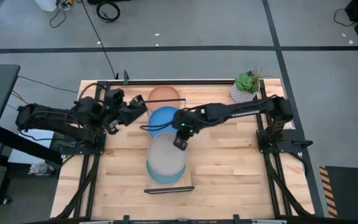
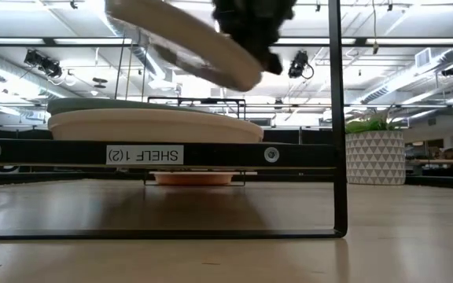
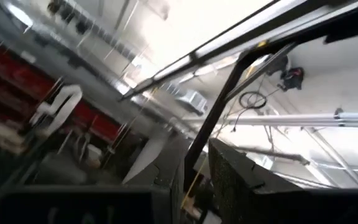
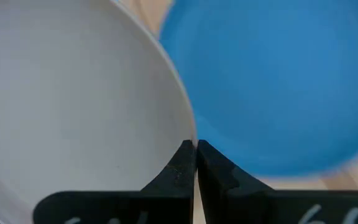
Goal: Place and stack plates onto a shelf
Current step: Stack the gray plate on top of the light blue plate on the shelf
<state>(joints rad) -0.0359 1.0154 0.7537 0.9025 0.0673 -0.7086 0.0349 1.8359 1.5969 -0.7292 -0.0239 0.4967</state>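
Observation:
My right gripper (image 1: 180, 142) is shut on the grey plate (image 1: 166, 158), which hovers over the shelf (image 1: 168, 188). In the low view the grey plate (image 2: 183, 43) sits above a stack of plates (image 2: 156, 124) resting flat on the shelf board (image 2: 144, 154). A light blue rim (image 1: 166, 180) shows under the grey plate from above. The bright blue plate (image 1: 163, 118) lies on the shelf and the terracotta plate (image 1: 165, 94) lies on the table, farther back. My left gripper (image 1: 135, 107) waits left of them, and its wrist view shows the room and its ceiling. My right gripper pinches the grey plate's rim (image 4: 188, 140) between its two fingers (image 4: 180, 163), one on each face. It comes from the table's far right side, slanting down. The plate is lifted clear and looks tilted above the stack on the shelf.
A small potted plant (image 1: 247, 86) stands at the table's far right corner, its patterned pot (image 2: 376, 157) showing in the low view. The shelf's black wire frame (image 2: 339, 118) rises at the shelf's right end. Bare tabletop (image 1: 235, 168) lies right of the shelf.

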